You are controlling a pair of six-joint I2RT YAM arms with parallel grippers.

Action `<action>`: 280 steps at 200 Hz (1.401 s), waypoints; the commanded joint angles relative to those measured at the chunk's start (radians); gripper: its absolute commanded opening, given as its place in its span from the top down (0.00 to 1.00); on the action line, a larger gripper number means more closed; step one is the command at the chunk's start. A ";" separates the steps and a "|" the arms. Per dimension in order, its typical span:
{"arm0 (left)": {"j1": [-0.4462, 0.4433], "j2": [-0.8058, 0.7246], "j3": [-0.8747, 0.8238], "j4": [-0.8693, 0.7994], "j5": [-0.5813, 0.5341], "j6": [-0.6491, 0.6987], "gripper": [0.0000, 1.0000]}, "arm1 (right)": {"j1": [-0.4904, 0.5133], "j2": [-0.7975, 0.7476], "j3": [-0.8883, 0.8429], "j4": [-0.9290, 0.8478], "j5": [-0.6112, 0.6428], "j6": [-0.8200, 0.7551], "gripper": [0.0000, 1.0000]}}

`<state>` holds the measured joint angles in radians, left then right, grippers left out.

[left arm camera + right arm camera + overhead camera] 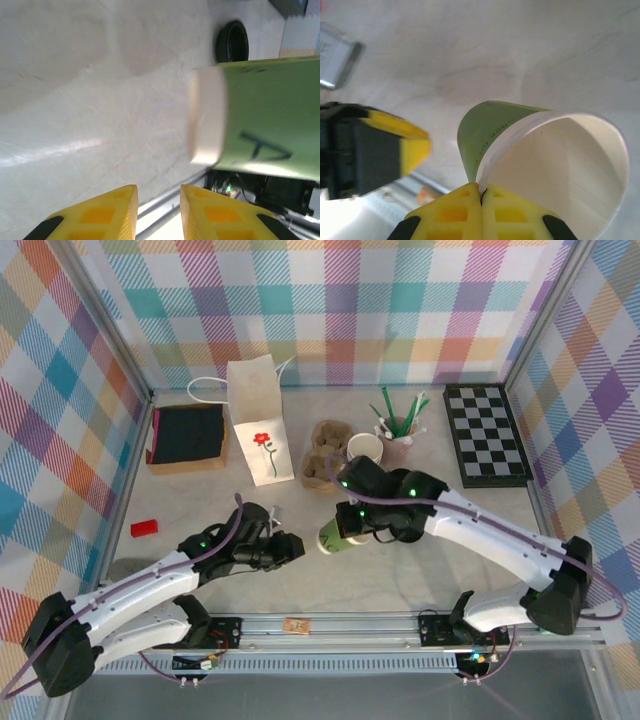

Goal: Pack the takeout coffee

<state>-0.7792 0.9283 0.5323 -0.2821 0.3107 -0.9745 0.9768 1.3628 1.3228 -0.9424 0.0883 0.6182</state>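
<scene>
The takeout coffee cup (333, 536) is a green paper cup with a pale band at each end. It is held tilted above the table with its mouth open and no lid on it. My right gripper (352, 523) (481, 187) is shut on the rim of the cup (490, 130), one finger inside and one outside. My left gripper (297, 548) (159, 192) is open just left of the cup's base (206, 117), with nothing between its fingers. A black round lid (231, 40) lies on the table beyond the cup.
At the back stand a white paper bag with a red flower (258, 420), a cardboard cup tray (325, 455), a white cup (365, 448) and a cup of green sticks (397, 430). A checkerboard (487, 435) lies back right, a black-topped box (188, 435) back left, a red block (144, 528) left.
</scene>
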 commanded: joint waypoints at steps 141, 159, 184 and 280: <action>0.130 -0.091 0.064 -0.188 -0.016 0.120 0.72 | 0.068 0.396 0.230 -0.330 0.259 -0.130 0.92; 0.133 -0.096 0.067 -0.196 -0.018 0.124 0.72 | 0.068 0.417 0.236 -0.317 0.246 -0.128 0.92; 0.136 -0.097 0.069 -0.203 -0.020 0.129 0.72 | 0.070 0.435 0.240 -0.299 0.230 -0.133 0.89; 0.156 -0.101 0.102 -0.240 -0.027 0.161 0.72 | 0.085 0.407 0.346 -0.378 0.209 -0.140 0.64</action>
<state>-0.6380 0.8436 0.5945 -0.4896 0.2886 -0.8398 1.0435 1.8206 1.5917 -1.2495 0.2977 0.4808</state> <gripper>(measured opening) 0.281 0.343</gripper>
